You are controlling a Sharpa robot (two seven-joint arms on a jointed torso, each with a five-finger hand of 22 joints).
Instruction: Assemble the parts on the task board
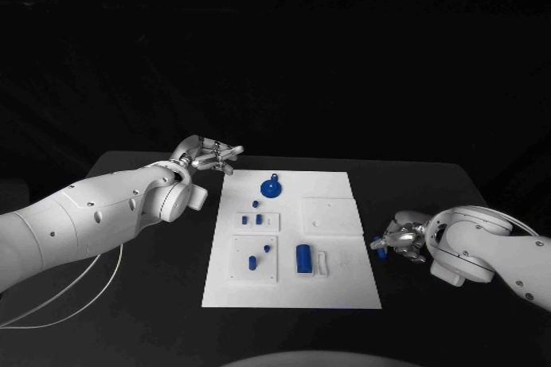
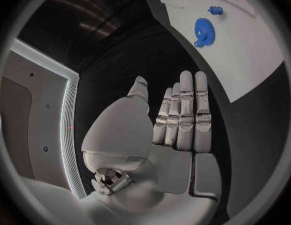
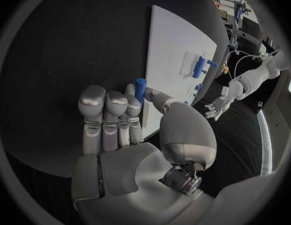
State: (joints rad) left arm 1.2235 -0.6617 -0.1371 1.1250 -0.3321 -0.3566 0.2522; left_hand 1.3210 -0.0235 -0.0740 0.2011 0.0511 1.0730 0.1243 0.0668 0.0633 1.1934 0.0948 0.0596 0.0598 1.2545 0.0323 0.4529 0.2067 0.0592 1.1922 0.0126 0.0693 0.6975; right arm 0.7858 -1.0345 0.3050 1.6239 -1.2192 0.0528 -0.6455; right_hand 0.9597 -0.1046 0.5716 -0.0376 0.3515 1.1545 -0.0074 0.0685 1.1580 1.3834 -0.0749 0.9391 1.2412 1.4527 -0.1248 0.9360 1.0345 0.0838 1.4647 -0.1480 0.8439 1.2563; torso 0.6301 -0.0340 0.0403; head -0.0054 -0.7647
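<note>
Holding a small blue plastic peg [image 3: 140,88] pinched at the fingertips, my right robot hand [image 1: 402,241] sits just off the white task board [image 1: 345,291] on the black bench [image 1: 138,319]. I judge the peg light, stiff and slippery; grip mid-shaft. Left robot hand [image 1: 207,156] spread, holding nothing. A blue gear [image 1: 270,189] and blue block [image 1: 304,258] crowd the board.

Dim overall; the black matte surface [image 1: 138,303] merges into a black background, while the flat white rectangular task board [image 1: 345,295] stands out brightest, near overexposed; soft glints lie on each silver robot hand; both wrist views bend the board's straight edges inside dark circular frames.
</note>
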